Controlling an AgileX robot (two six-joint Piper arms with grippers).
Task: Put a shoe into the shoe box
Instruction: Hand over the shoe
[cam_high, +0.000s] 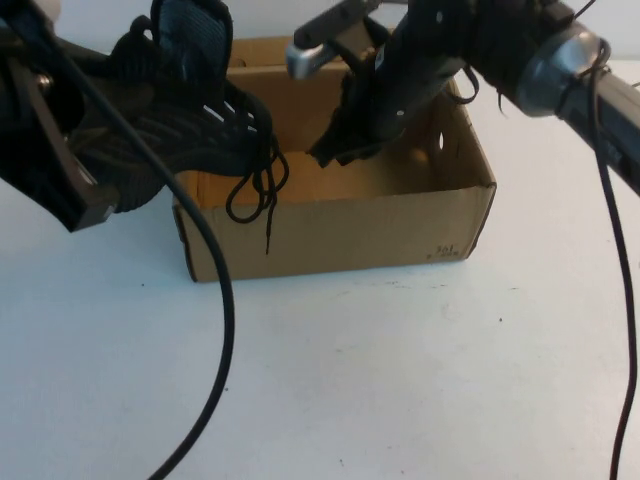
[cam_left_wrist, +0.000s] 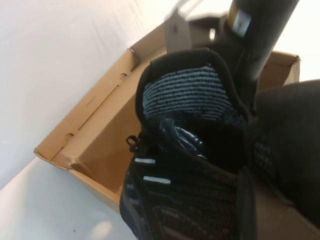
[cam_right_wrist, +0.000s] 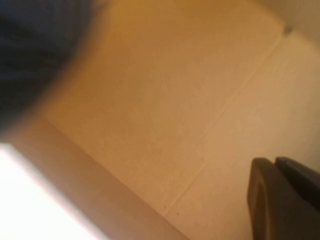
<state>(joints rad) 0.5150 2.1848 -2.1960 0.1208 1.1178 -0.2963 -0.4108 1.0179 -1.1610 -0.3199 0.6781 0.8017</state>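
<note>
Risking snagged laces on the shoe box (cam_high: 330, 235) rim, with left end effector (cam_high: 150, 90) clenched on the shoe (cam_high: 185, 125) above it, right end effector (cam_high: 345, 140) clenched empty inside.

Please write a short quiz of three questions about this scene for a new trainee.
1. True or false: the shoe already lies flat on the shoe box floor.
2. Which gripper holds the shoe? A) left gripper B) right gripper
3. Where is the right gripper?

Key:
1. False; it is held over the box's left end, laces hanging.
2. A
3. Inside the open box, shut, holding nothing.
</note>
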